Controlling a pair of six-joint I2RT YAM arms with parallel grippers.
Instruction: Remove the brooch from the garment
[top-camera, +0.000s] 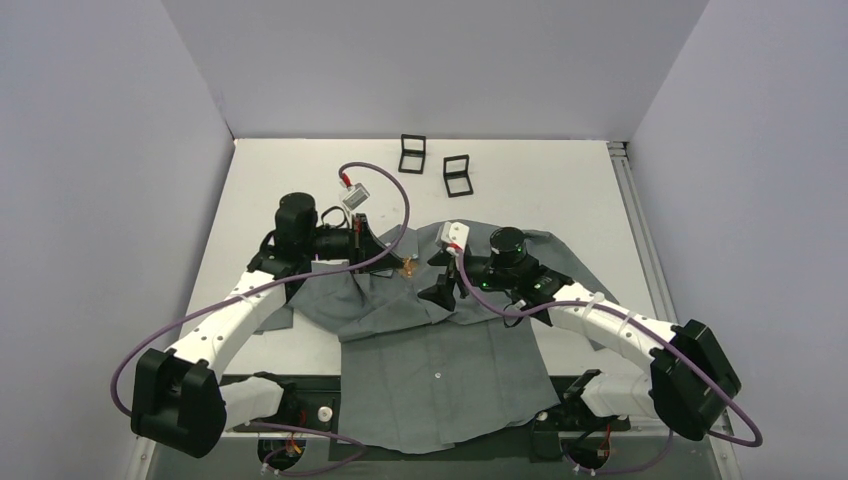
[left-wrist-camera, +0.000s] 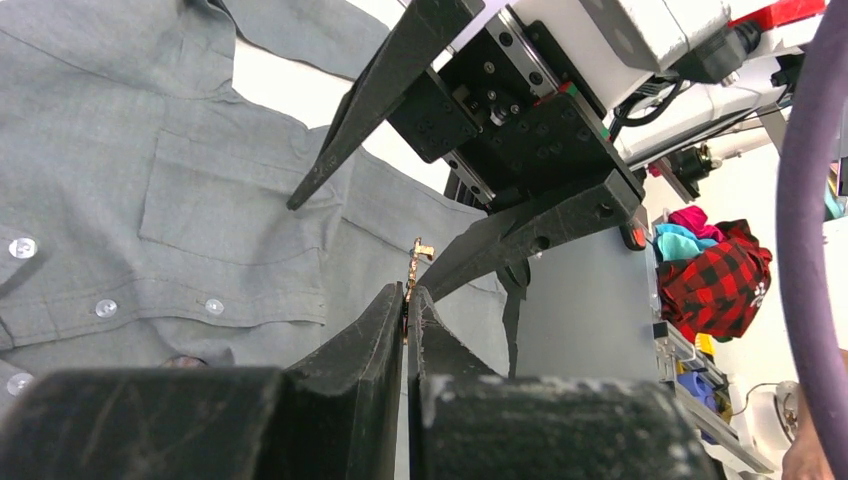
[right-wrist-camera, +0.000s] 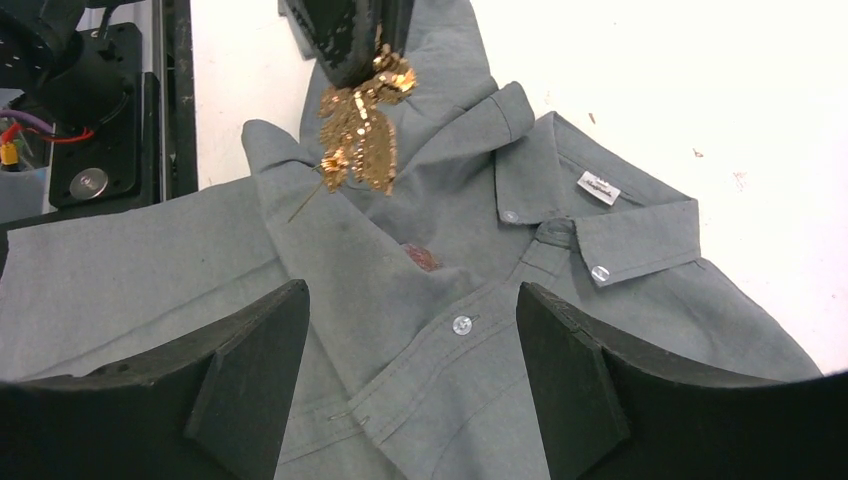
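Note:
The garment is a grey button-up shirt spread across the table, its collar towards the back. The brooch is a gold sequinned piece with a thin pin. It shows orange-brown from above and edge-on in the left wrist view. My left gripper is shut on the brooch and holds it in the air, well above the shirt. The pin no longer touches the cloth. My right gripper stands open above the button placket, close to the brooch, with nothing between its fingers.
Two small square black frames sit at the back of the table. A small reddish-brown patch shows on the shirt front. The shirt hem hangs over the near edge between the arm bases. Coloured cloths lie beyond the table.

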